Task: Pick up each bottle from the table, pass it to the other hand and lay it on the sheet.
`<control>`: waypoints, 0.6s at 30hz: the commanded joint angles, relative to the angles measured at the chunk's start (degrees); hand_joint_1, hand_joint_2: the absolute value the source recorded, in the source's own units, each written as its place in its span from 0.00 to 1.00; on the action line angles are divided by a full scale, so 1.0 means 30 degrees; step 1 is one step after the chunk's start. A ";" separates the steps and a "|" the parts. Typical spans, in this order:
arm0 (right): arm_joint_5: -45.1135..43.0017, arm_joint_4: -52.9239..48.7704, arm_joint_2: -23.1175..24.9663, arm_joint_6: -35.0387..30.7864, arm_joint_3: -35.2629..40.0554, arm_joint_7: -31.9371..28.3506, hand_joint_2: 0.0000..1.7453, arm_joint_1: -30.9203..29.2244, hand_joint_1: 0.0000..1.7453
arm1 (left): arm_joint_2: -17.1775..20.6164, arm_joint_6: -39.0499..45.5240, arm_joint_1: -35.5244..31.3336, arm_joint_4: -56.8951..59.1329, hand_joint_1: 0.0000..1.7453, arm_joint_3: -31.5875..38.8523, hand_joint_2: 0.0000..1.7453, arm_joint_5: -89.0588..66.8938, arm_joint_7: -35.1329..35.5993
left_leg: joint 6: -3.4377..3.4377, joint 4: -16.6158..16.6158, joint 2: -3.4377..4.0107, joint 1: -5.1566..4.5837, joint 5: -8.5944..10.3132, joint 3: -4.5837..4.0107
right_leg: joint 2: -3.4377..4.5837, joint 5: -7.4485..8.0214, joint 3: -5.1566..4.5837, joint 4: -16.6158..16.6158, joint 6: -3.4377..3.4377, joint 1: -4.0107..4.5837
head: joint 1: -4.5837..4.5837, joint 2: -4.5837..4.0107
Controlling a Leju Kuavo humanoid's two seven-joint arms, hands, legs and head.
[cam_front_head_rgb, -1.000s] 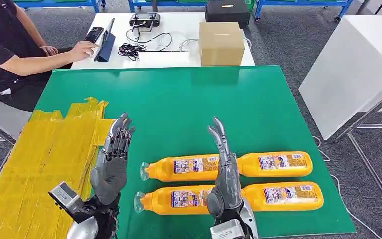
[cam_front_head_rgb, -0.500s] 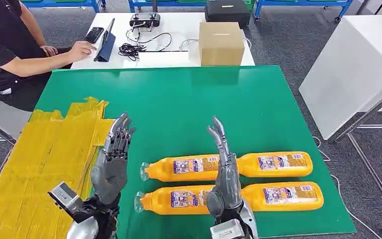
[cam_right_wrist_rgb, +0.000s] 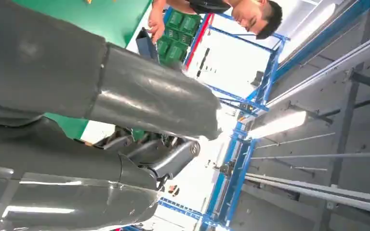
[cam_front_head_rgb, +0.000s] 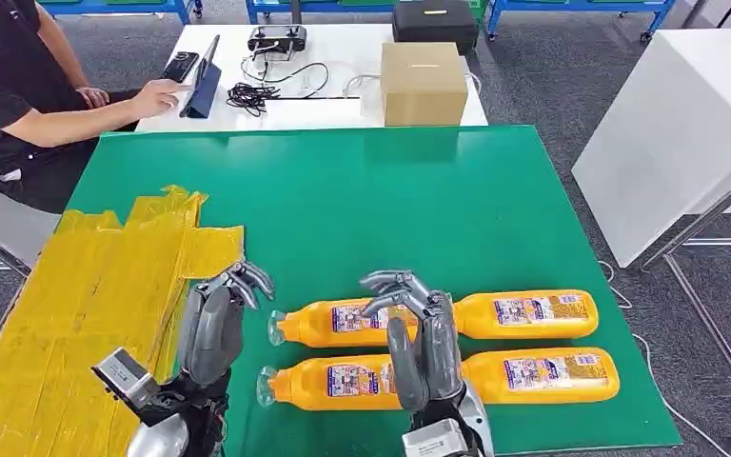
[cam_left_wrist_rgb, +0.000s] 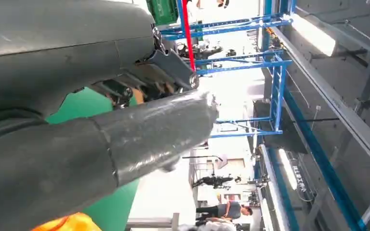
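My left robot hand [cam_front_head_rgb: 214,328] is matte grey along its back, and the fingers [cam_front_head_rgb: 247,278] running from it are darker, built of slim metal links with a silvery gleam at the edges. Just behind it, at the wrist, sits a small boxy module [cam_front_head_rgb: 124,374] with a pale face and dark sides, bolted to a black bracket, and behind that the forearm turns polished silver. My right robot hand [cam_front_head_rgb: 424,343] has the same grey shell and a thick grey thumb [cam_front_head_rgb: 402,352]. A light plate [cam_front_head_rgb: 428,440] closes its wrist; it may carry printed marks, too blurred to read.
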 commanded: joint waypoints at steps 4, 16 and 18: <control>-0.2881 -0.1450 -0.0571 0.0880 -0.3377 -0.3301 0.00 0.4438 1.00 | -0.0048 0.0467 0.3423 -0.1656 1.00 0.1899 0.00 -0.1095 -0.3767 | -0.0015 -0.0014 0.0006 0.0016 -0.0049 0.0013 | -0.0003 -0.0028 0.0034 -0.0043 0.0001 0.0015 | 0.0000 0.0000; -0.0580 -0.0359 0.0226 0.0702 -0.3861 -0.2292 0.00 0.4258 0.00 | -0.0104 -0.0238 0.3444 -0.1661 0.00 0.2209 0.00 -0.0868 -0.3767 | -0.0019 -0.0027 0.0020 0.0016 0.0023 0.0013 | 0.0009 0.0041 -0.0060 -0.0028 -0.0040 0.0020 | -0.0007 0.0000; -0.0580 -0.0359 0.0226 0.0702 -0.3861 -0.2292 0.00 0.4258 0.00 | -0.0104 -0.0238 0.3444 -0.1661 0.00 0.2209 0.00 -0.0868 -0.3767 | -0.0014 -0.0020 0.0014 0.0013 0.0035 0.0006 | 0.0006 0.0047 -0.0021 -0.0020 -0.0063 0.0022 | -0.0007 0.0000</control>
